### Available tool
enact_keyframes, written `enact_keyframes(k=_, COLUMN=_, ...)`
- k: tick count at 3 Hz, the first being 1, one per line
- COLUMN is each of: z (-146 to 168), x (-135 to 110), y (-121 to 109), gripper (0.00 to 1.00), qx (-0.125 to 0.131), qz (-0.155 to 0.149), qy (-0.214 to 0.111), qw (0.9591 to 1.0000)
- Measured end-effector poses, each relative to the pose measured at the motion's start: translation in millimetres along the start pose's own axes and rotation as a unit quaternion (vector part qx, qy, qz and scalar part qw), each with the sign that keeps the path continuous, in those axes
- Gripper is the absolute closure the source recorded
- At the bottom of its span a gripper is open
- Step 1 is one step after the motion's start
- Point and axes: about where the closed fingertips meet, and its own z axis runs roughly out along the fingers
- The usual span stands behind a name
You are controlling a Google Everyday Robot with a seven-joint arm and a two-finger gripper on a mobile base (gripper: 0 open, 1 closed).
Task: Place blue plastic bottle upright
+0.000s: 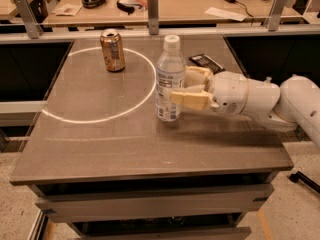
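Observation:
The plastic bottle (169, 76) is clear with a white cap. It stands upright on the brown table (110, 144), just right of a white ring marked on the top. My gripper (181, 86) reaches in from the right at the bottle's mid height. Its tan fingers (192, 99) are closed, one in front of the bottle's right side and one behind it. The fingertips lie close to the bottle's right edge and grip it.
A copper-coloured drink can (112, 50) stands upright at the back left, on the ring. A dark flat packet (206, 61) lies behind my gripper. Metal rail posts (153, 13) line the table's far edge, with a cluttered desk beyond.

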Motion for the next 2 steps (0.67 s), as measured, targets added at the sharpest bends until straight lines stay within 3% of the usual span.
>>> enact_keyframes(k=2, z=-4.0, x=6.7, y=12.3, gripper=1.00, qx=-0.052, qz=-0.016, qy=-0.004, qw=0.9985)
